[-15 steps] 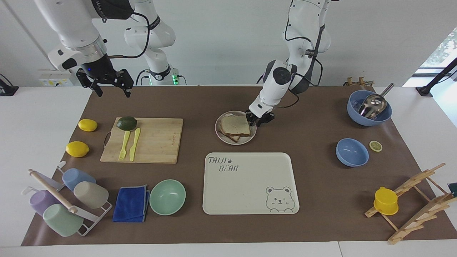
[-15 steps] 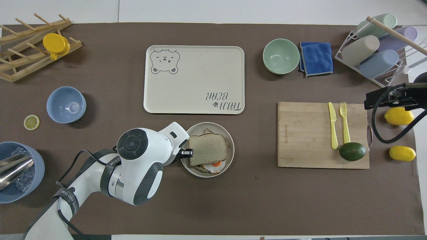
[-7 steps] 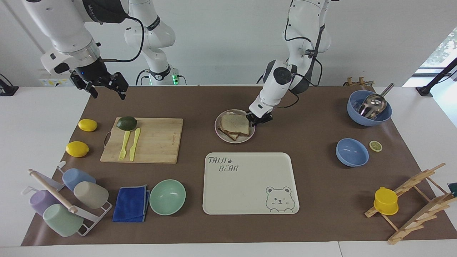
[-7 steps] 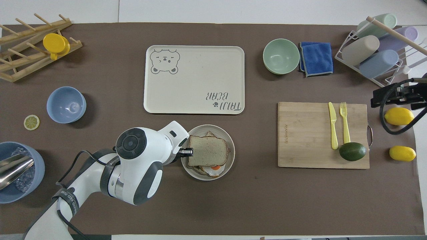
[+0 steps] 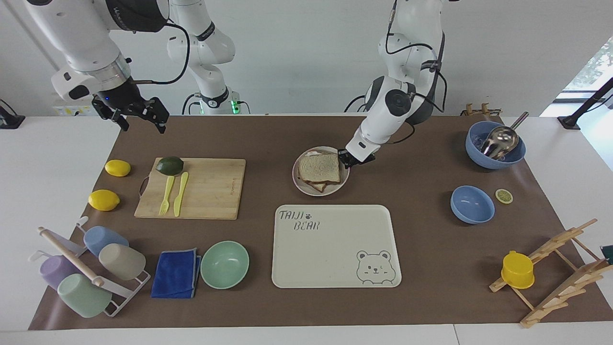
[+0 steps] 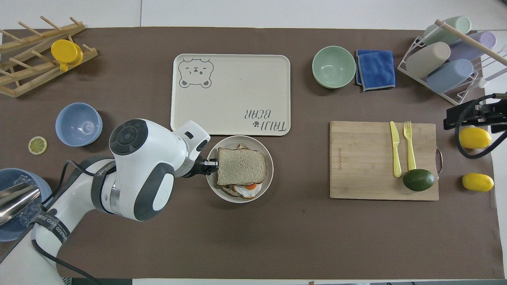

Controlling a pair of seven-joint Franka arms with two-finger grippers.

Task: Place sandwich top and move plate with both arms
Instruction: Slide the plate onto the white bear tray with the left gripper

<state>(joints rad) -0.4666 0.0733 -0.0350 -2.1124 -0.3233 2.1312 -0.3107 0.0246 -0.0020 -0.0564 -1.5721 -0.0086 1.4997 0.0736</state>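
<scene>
The plate (image 5: 320, 189), sandwich top (image 5: 319, 168) on it, is gripped at its rim by the left pincer (image 5: 346, 160). It should be kept level. The right pincer (image 5: 139, 117) hangs wide over the surface's corner.

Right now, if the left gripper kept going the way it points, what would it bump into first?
The left gripper is shut on the plate rim, pointing nearly straight down, so it would probably meet the table first.

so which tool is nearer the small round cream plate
Left. The left tool is shut on the small round cream plate's rim; the right tool hangs open over the table's corner.
</scene>
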